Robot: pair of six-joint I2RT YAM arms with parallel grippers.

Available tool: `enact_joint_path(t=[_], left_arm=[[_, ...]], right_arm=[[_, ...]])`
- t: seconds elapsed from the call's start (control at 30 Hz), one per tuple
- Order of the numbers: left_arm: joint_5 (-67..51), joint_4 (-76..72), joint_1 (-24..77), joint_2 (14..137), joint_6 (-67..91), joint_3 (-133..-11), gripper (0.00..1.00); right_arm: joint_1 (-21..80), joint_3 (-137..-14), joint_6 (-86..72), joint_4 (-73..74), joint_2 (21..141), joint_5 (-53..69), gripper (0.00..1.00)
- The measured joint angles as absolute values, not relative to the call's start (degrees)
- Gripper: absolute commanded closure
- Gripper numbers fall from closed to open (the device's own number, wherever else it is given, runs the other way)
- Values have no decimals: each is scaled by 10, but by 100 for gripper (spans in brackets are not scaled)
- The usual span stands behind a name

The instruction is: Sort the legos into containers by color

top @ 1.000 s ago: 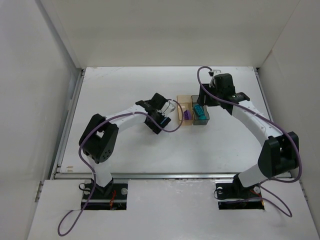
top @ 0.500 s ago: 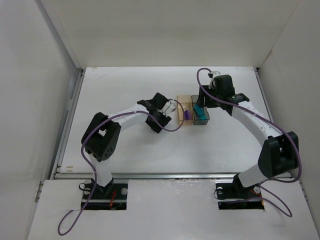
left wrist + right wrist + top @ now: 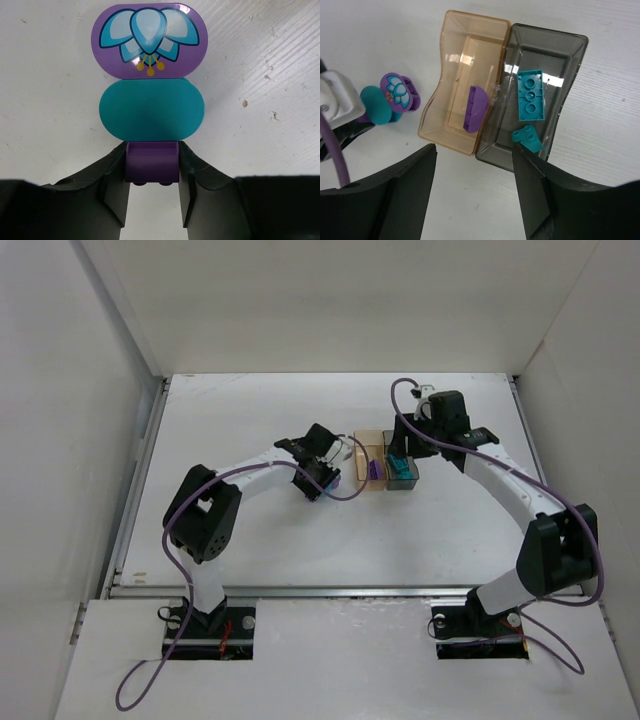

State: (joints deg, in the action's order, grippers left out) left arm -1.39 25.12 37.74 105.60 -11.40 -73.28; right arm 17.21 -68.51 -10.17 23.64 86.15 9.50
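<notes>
While the left gripper is pinching the purple-and-teal lego, the amber bin is sitting near at its three o'clock.

- Table: white, flat and matte. Seen close, the surface shows fine diagonal streaks and a few small dark specks.
- Amber-orange bin: stands directly on the table, right of centre and toward the far side, open top up.
- Smoky grey bin: also directly on the table, on the amber bin's right-arm side. Their long walls are parallel and touching, and the two bins are the same size.
- Purple-and-teal lego piece: just beside the amber bin on its left-arm side, clear of its wall. It looks to be low against the surface, but the views don't settle whether it actually rests on the table.
</notes>
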Motion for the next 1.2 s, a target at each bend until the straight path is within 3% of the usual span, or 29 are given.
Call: enact_joint_path(t=[0.23,0.3,0.57,0.83,1.2], left_arm=[[-10,245,378,987,-153,-723,100],[-14,226,378,925,-184,-706,100],[-60,157,393,737,-288,-654,100],[-79,125,417,731,-331,-623,100],[-80,88,424,708,-352,-623,100]], right_arm=[[172,-690,-46,249,812,192,25],[172,-691,-39,249,785,216,0],[172,-674,-33,181,684,361,0],[176,-694,-80,130,742,489,0],[189,-734,-118,121,826,526,0]])
